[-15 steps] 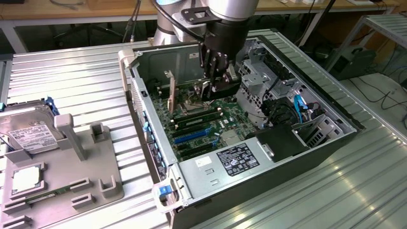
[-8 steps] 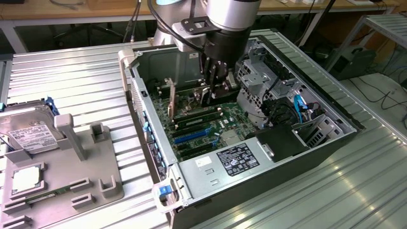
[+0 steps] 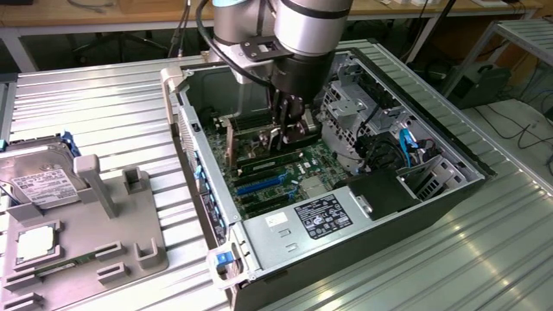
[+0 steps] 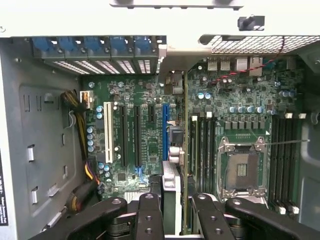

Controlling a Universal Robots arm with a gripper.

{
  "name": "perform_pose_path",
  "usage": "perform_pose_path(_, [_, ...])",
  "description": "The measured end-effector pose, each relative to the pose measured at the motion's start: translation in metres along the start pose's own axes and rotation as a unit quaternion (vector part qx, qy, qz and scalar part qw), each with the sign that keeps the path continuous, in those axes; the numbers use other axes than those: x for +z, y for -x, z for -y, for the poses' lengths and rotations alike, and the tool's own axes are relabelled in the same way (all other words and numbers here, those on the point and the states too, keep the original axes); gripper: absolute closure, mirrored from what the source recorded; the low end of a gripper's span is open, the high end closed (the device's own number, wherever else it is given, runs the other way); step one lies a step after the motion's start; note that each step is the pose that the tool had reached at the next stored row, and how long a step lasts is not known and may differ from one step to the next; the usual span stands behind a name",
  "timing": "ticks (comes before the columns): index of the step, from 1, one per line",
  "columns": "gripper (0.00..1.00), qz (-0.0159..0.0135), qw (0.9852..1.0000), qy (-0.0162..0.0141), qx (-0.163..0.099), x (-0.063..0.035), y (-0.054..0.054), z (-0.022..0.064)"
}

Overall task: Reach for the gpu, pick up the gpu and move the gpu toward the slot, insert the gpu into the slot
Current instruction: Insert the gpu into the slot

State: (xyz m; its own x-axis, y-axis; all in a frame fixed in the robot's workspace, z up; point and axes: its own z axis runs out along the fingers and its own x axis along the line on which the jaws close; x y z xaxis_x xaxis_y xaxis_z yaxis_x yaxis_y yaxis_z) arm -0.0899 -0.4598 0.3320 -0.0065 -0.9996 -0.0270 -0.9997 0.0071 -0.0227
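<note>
Open computer case (image 3: pixel 449 188) lies on its side on my ribbed metal counter (image 3: pixel 103 110). Inside it: green motherboard (image 4: pixel 150 95), empty processor socket (image 4: pixel 242 171), black memory strips (image 4: pixel 285 160), a white connector strip (image 4: pixel 107 132). Power supply (image 3: pixel 311 217) with a black label sits at the case's near end. Toward the exterior view's left, a grey holder (image 3: pixel 95 220) carries a hard drive (image 3: pixel 35 178) with a white label.
</note>
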Motion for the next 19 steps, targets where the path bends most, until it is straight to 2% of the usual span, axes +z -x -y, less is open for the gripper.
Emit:
perform_pose_path(5, [0.72, -0.0001, 1.0, 0.0, 0.0, 0.0092, -0.001, -0.0045])
perform_pose_path(19, [0.72, -0.0001, 1.0, 0.0002, 0.0, 0.0333, -0.002, -0.0087])
